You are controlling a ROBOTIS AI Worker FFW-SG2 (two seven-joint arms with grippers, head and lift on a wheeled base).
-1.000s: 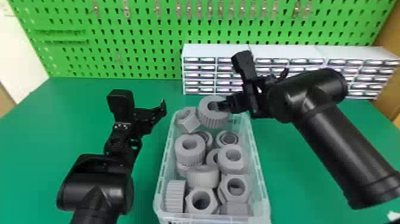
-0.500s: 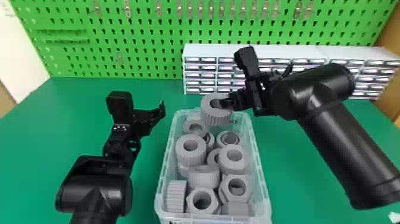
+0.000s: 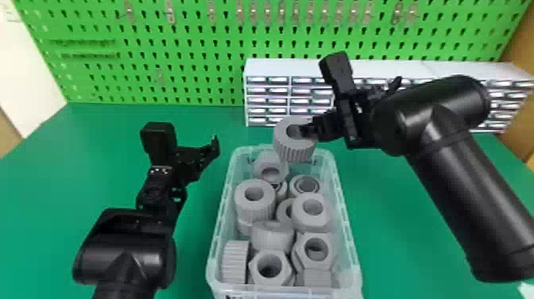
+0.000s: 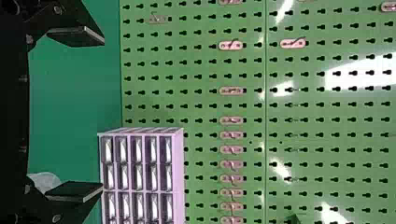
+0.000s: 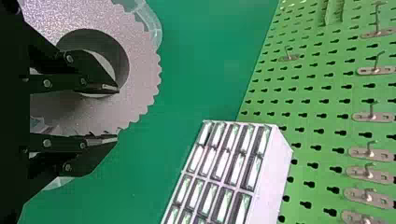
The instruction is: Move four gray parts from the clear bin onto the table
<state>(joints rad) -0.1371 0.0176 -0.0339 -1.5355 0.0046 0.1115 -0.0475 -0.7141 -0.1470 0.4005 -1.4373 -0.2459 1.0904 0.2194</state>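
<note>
A green pegboard [image 3: 198,47] with metal hooks [image 3: 282,12] rises behind a green table [image 3: 59,179], and a white cabinet of small drawers [image 3: 286,67] stands against it. In the middle of the table sits the clear bin [image 3: 294,292], its long sides running away from the robot, well filled with gray parts. At its near end a ribbed part [image 3: 234,262] lies on its side in the left corner, beside a hex part [image 3: 286,274] with its hole facing up at a tilt; another hex part [image 3: 302,254] leans just behind to the right. Farther back are two thick round parts [image 3: 262,208], one on each side, and a tilted part [image 3: 270,159] near the far wall. Above the bin's far end, the right gripper [image 3: 308,133] pinches a toothed gray ring [image 3: 296,153] by its wall, one finger inside the hole and the other against the outer teeth. The left gripper [image 3: 194,157] is left of the bin over the table, its two fingers spread wide with nothing between them.
</note>
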